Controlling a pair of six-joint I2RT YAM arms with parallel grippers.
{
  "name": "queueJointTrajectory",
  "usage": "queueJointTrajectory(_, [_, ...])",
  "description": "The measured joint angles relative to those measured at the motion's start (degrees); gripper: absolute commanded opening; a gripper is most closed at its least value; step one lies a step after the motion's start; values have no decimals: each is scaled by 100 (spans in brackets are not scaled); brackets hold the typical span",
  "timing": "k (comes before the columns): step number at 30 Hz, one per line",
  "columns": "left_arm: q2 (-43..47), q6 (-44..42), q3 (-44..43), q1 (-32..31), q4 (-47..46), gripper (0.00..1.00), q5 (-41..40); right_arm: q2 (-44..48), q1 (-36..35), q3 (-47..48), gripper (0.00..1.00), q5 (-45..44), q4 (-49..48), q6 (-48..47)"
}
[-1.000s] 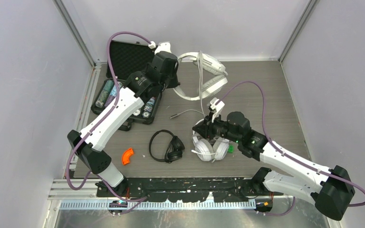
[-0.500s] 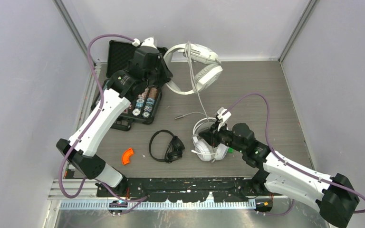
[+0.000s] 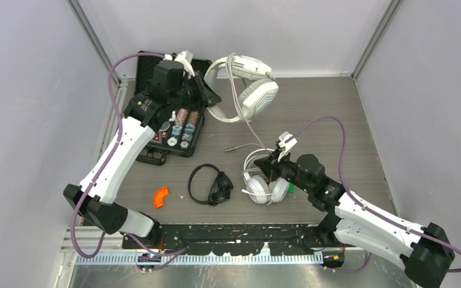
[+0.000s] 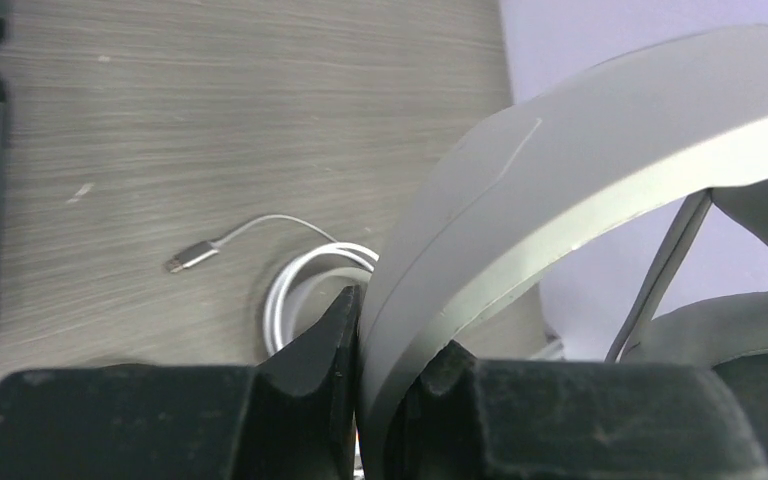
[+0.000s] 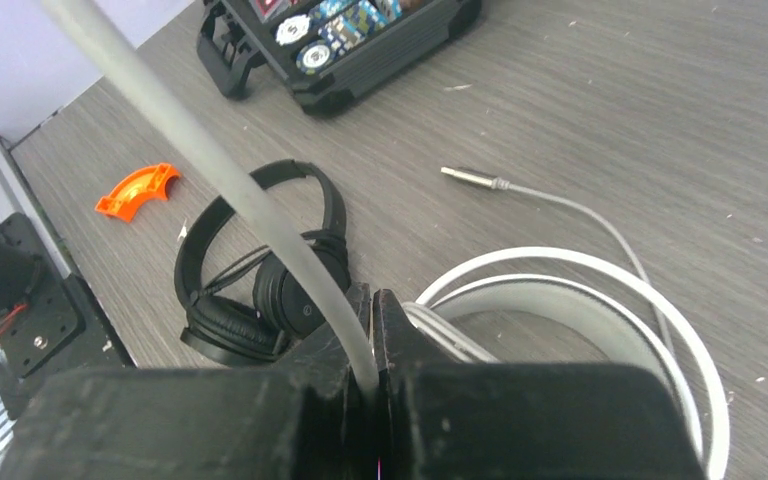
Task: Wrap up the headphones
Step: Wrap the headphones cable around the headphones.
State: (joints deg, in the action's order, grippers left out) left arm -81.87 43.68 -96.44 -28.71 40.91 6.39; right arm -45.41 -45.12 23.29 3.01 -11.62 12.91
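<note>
Top view: the left end effector is clenched on the headband of the raised white headset, just right of the black case; the right end effector is farther right of the case, over the second white headset on the bench beside the black headset. Left wrist view: both fingers clamp the headband. Right wrist view: the fingers are clenched on a pale cord.

black pair: flat | near white pair: flat | far white pair: aloft
</note>
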Motion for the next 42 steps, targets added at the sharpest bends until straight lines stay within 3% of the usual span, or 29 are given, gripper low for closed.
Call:
queueJointTrajectory(12, [-22,-92,192,273,-1084,0,2855,-474,479,1239,0,70,278,-144])
queueJointTrajectory(17, [-133,-704,190,284,-1137,0,3491,-787,800,1775,0,345,468,-79])
queueJointTrajectory(25, [-149,-2806,212,289,-629,0,3558,-1003,1163,2299,0,1054,1274,400])
queueJointTrajectory(29, [37,-4328,476,199,-498,0,3364,-990,1187,2371,0,1504,1810,708])
queueJointTrajectory(33, [262,-5788,651,-4,-317,0,3209,-968,1180,2457,0,2017,2385,938])
queueJointTrajectory(42, [479,-8168,739,-667,-254,0,2555,-1012,1172,3171,0,2750,3587,1207])
